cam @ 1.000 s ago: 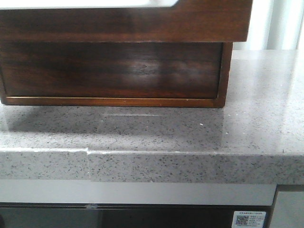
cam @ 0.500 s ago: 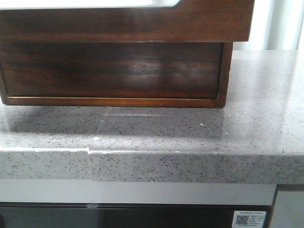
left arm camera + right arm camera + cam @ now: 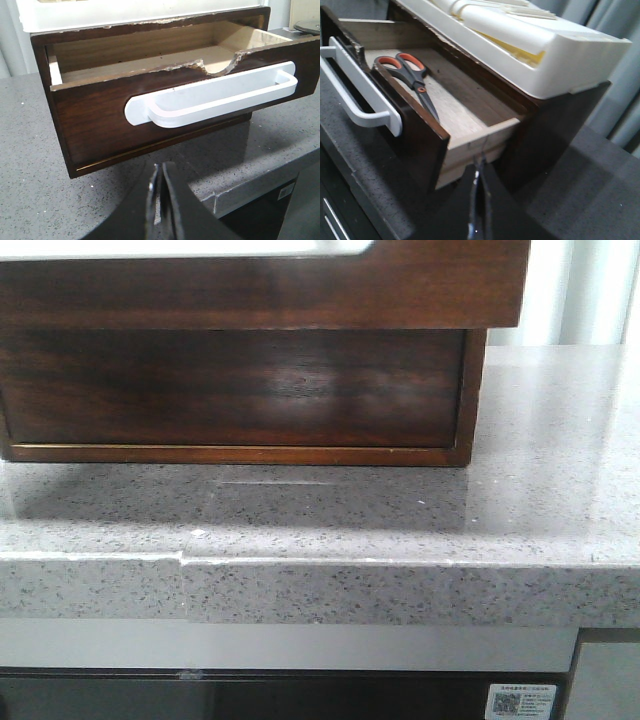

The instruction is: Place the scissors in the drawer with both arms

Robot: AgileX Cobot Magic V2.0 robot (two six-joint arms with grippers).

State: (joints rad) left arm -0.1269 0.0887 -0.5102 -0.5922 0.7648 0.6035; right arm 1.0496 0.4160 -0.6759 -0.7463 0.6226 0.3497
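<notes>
Jaws: left gripper [image 3: 159,200] with its dark fingers pressed together, holding nothing, hanging in front of the drawer face; right gripper [image 3: 477,200] likewise closed and empty, beside the drawer's side wall.

Speckled grey stone countertop [image 3: 400,530]: hard, glossy, bears the cabinet.

Dark reddish-brown glossy wooden cabinet [image 3: 555,115]: a cream plastic tray [image 3: 560,55] rests on its top.

Dark reddish-brown wooden drawer [image 3: 100,115]: pulled out, pale bare-wood interior, top edge of front chipped. Judged rigid and fairly heavy, sliding on its runners. Best hold: the long white plastic bar handle [image 3: 215,97], or a flat push on the front to shut it.

Small scissors with grey handles lined in orange and dark blades [image 3: 409,75]: lying flat on the drawer floor, blades closed, loops near the drawer front. Judged light, stiff, smooth-bladed and apt to slip; handle loops give the surest grip. Placement appears done; closing the drawer seems the remaining step.
</notes>
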